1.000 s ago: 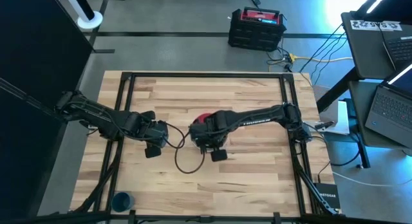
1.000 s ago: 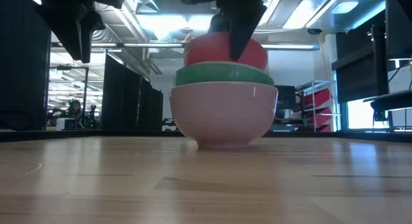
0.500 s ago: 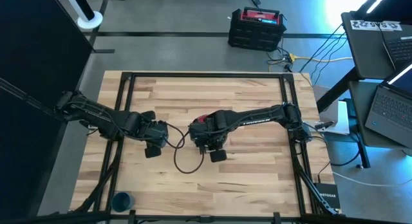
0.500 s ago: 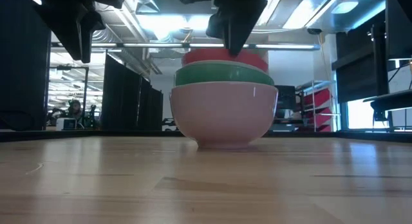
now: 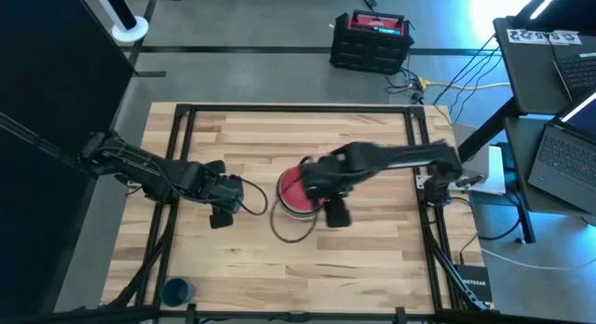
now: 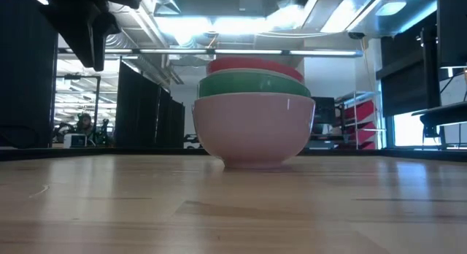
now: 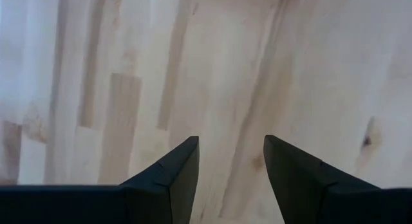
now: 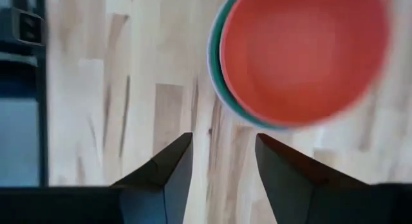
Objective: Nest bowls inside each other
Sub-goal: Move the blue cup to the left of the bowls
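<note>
Three bowls stand nested in a stack (image 5: 296,189) at mid-table. A red bowl (image 6: 254,66) sits in a green one (image 6: 254,85), which sits in a pale bowl (image 6: 254,130) that rests by its foot on the wood. My right gripper (image 8: 222,159) is open and hangs above bare table just right of the stack (image 8: 302,53), touching nothing. In the high view it (image 5: 326,198) shows blurred. My left gripper (image 7: 230,161) is open over bare wood, left of the stack (image 5: 222,205).
A black cable loop (image 5: 289,233) hangs from my right gripper. A blue round thing (image 5: 176,290) sits near the front left corner. Black frame rails (image 5: 182,128) run along the table's sides. The far half of the table is bare wood (image 5: 298,133).
My right gripper has let go of the red bowl, which sat high and tilted and now lies level in the green bowl. The gripper has then risen out of the low view and moved toward the table's right edge.
</note>
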